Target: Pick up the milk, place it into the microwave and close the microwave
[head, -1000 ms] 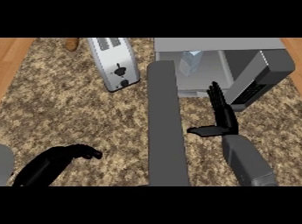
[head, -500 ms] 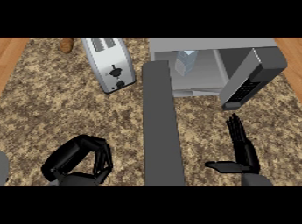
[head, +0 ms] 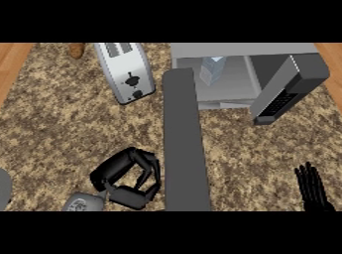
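Milk check: the pale, tall, blue-tinted milk carton (head: 213, 71) stands upright inside the cavity of the grey box-shaped microwave (head: 239, 51), toward the left side of the opening, clear of both hands. The dark grey microwave door (head: 287, 89) hangs open, swung out at the left of the opening and toward me, standing out over the speckled brown stone counter (head: 64, 124). I judge placement done and only the closing left. My right hand (head: 313, 187) shows at the lower right edge, fingers straight and close together, pointing up, holding nothing, well clear of the door. My left hand (head: 127, 177) sits low left of centre, fingers curled in toward the thumb around nothing I can make out; I read it as closed and empty. The open door, seen edge-on, runs down the middle of the view and hides part of the microwave's lower left front. On handling: I expect the carton to be light, fairly stiff but dentable, tall and easy to tip, so I would not reach in near it again; if I had to, I would take it around the middle of the body. The door looks rigid and hinged at the left, so a flat-fingered push on its outer edge should swing it. A silver two-slot toaster (head: 124, 72) lies to the left, out of the way.
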